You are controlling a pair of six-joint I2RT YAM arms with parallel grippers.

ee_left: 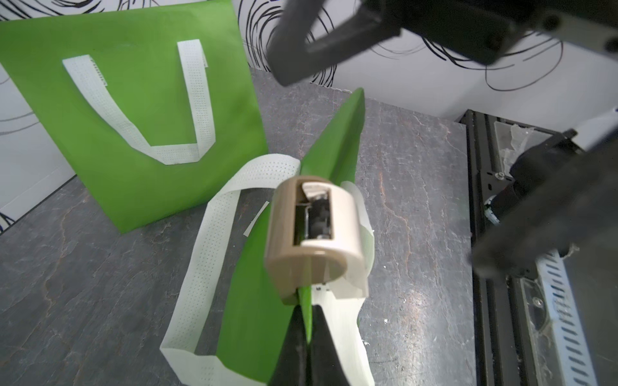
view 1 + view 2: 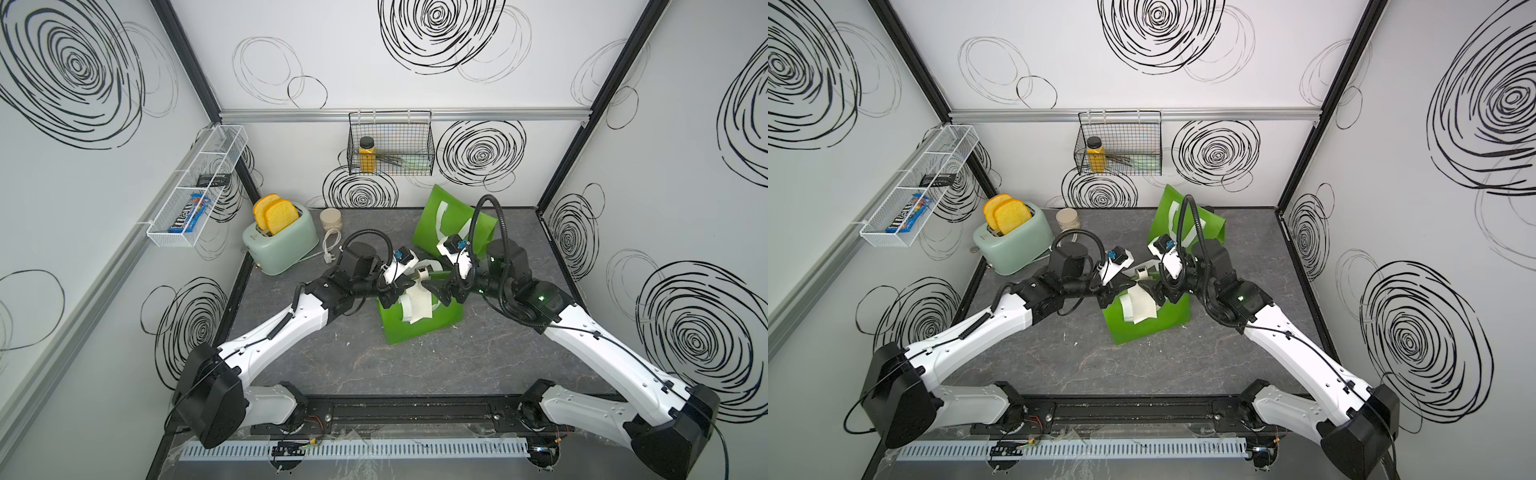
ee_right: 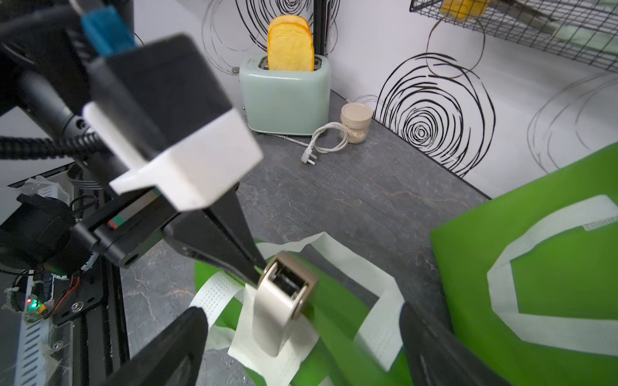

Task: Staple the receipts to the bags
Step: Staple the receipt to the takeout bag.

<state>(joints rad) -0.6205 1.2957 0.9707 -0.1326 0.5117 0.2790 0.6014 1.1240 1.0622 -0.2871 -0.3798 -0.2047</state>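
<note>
The fingers of the left gripper are pressed together on the upper edge of the near bag, holding it up off the table. Just past them the small beige stapler straddles that same edge, and a receipt lies against the bag beneath it. The right gripper has its fingers spread wide on either side of the stapler, gripping nothing. With nothing holding it, the stapler may tip or slide off the thin edge, and the receipt would drop if no staple has bitten. The other bag leans on the back wall, a little farther right. Whether a staple is in cannot be seen. A second receipt cannot be told apart within the overlapping white paper in a top view.
</note>
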